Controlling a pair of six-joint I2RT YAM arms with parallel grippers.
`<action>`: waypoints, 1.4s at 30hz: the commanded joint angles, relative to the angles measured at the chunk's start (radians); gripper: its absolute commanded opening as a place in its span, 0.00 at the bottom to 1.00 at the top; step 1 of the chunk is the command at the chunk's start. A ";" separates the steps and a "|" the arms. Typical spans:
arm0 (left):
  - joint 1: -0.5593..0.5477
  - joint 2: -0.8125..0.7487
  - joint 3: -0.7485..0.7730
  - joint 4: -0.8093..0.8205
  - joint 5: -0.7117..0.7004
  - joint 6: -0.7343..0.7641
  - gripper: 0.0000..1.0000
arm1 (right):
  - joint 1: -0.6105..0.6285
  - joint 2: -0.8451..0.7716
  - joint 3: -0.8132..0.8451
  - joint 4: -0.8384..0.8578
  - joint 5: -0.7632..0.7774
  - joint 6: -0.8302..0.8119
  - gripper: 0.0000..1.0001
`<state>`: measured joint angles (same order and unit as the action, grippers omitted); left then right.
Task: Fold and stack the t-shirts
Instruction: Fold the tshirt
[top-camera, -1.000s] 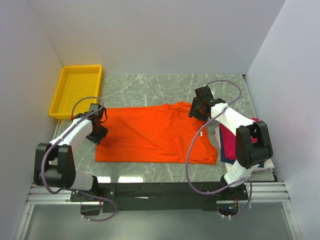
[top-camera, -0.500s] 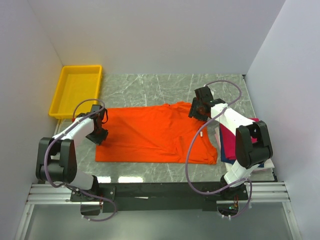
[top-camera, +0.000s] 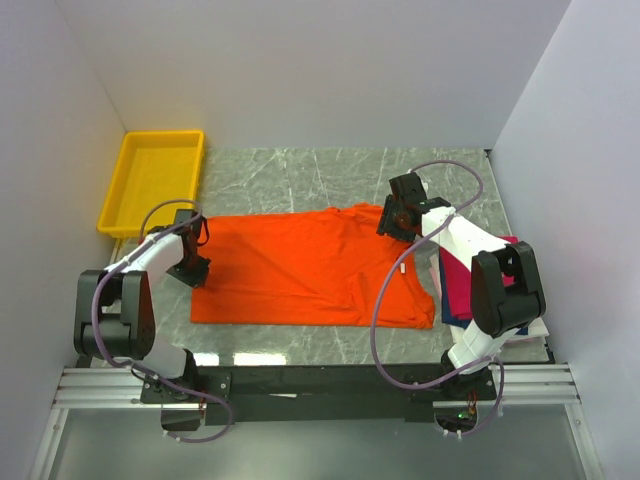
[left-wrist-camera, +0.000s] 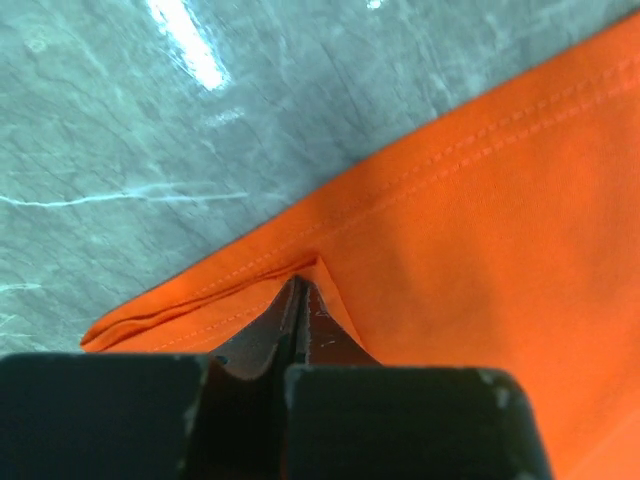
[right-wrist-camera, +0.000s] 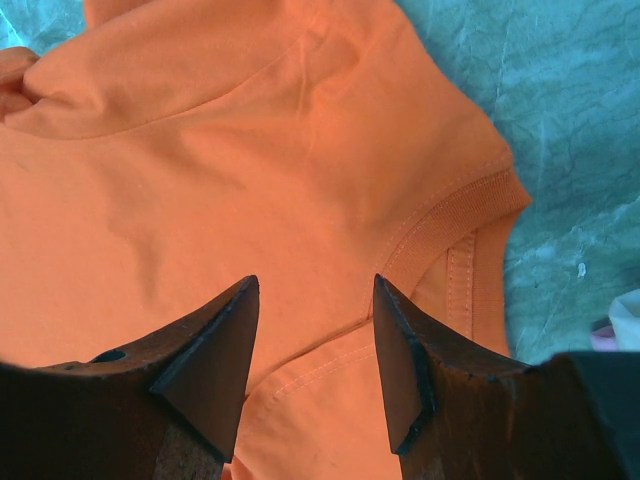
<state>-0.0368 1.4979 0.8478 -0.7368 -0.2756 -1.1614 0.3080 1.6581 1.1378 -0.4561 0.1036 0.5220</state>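
The orange t-shirt (top-camera: 310, 268) lies spread flat across the marble table, its hem to the left and its collar to the right. My left gripper (top-camera: 191, 264) is at the shirt's left edge, shut on a small pinch of the hem (left-wrist-camera: 318, 268), which tents up at the fingertips of the left gripper (left-wrist-camera: 300, 288). My right gripper (top-camera: 394, 222) hovers open over the collar end. In the right wrist view its fingers (right-wrist-camera: 215, 340) straddle a shoulder seam beside the ribbed collar (right-wrist-camera: 450, 215), holding nothing. Magenta, navy and white t-shirts (top-camera: 462, 285) lie piled at the right.
A yellow tray (top-camera: 131, 200) sits at the back left corner of the table. White walls close in the left, back and right sides. The pile at the right lies partly under the right arm (top-camera: 480, 250). Bare marble (top-camera: 300, 170) shows behind the orange shirt.
The left gripper's jaws have closed on the orange shirt's hem, and the left arm has shifted slightly leftward. The right arm and the shirt have not visibly moved.
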 joint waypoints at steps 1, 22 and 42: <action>0.021 -0.041 0.003 0.008 0.015 0.029 0.01 | 0.005 -0.041 -0.010 0.030 0.007 -0.011 0.56; 0.029 -0.033 -0.027 0.034 0.033 0.034 0.32 | 0.240 -0.116 -0.072 -0.027 0.085 0.018 0.59; 0.031 -0.071 -0.004 -0.006 0.035 0.057 0.01 | 0.364 -0.092 -0.118 -0.035 0.117 -0.022 0.65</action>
<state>-0.0078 1.4574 0.8265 -0.7238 -0.2329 -1.1187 0.6529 1.5497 1.0061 -0.5022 0.1917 0.5076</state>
